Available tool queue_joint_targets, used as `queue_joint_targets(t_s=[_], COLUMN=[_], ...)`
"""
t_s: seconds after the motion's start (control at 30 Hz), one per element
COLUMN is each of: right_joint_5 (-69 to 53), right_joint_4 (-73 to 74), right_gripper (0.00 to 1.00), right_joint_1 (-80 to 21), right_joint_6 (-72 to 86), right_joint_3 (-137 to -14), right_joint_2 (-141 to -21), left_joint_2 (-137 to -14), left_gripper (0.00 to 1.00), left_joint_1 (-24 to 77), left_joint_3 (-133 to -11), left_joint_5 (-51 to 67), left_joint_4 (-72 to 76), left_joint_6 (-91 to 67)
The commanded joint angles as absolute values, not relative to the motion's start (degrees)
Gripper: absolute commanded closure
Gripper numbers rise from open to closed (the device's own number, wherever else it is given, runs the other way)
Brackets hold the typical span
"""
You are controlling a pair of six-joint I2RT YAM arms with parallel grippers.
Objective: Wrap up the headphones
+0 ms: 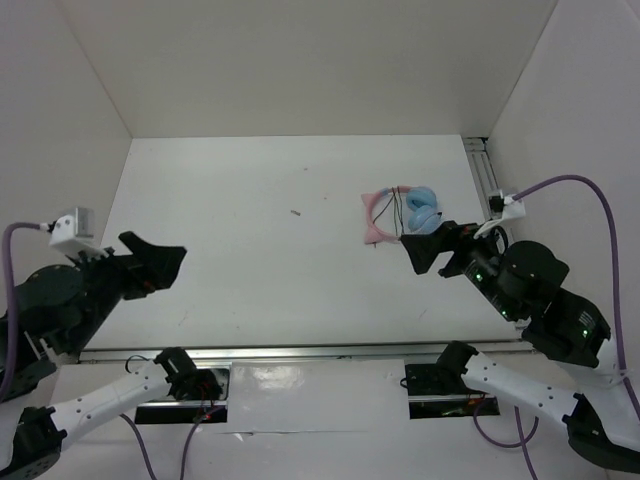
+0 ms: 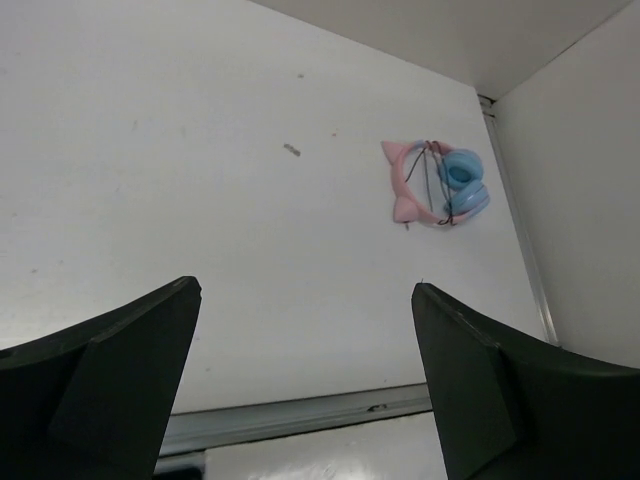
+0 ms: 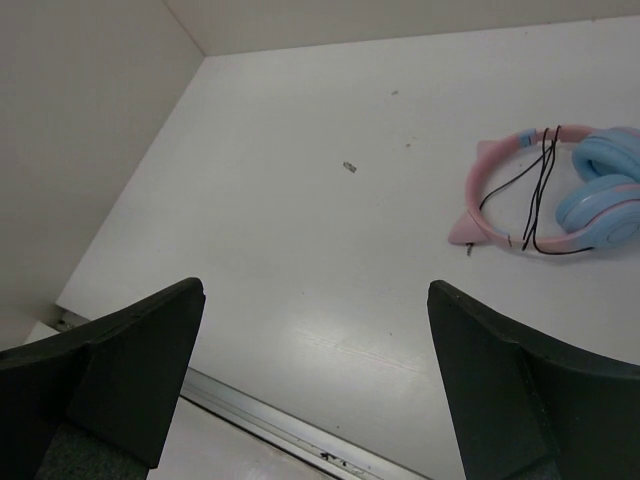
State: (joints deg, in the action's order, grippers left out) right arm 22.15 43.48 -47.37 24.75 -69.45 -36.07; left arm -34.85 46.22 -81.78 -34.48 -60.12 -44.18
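Observation:
The headphones (image 1: 424,211) lie flat on the white table at the right. They have a pink cat-ear headband and light-blue ear cups, and the thin black cord is looped across the band. The left wrist view shows the headphones (image 2: 462,172) far off at upper right; in the right wrist view the headphones (image 3: 600,198) lie at the right edge. My right gripper (image 1: 425,252) hovers open just in front of them, holding nothing. Far to the left my left gripper (image 1: 168,264) is also open and holds nothing. Both wrist views show wide jaws, left gripper (image 2: 305,290) and right gripper (image 3: 316,288).
A small dark speck (image 1: 295,212) lies mid-table. A metal rail (image 1: 300,351) runs along the near edge and an aluminium rail lies along the right edge. White walls enclose three sides. Purple cables (image 1: 590,190) arc over the right arm.

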Motion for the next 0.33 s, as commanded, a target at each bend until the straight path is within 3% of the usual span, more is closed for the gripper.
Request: queue_joint_targets(t_s=[0.0, 0.3], right_joint_5=[21.61, 25.83], right_joint_4=[49.91, 51.86], right_gripper=[0.0, 0.0], right_joint_1=[-47.64, -47.64], right_joint_6=[23.38, 23.38], right_joint_3=[-71.89, -71.02], right_joint_2=[-35.16, -32.52], left_joint_2=[-31.39, -28.04], left_gripper=[0.0, 0.0], left_joint_1=[45.62, 45.0], left_joint_3=[-84.79, -83.06], left_joint_5=[-36.04, -35.51], left_joint_4=[-71.44, -78.05], left_joint_6=[-45.43, -46.67])
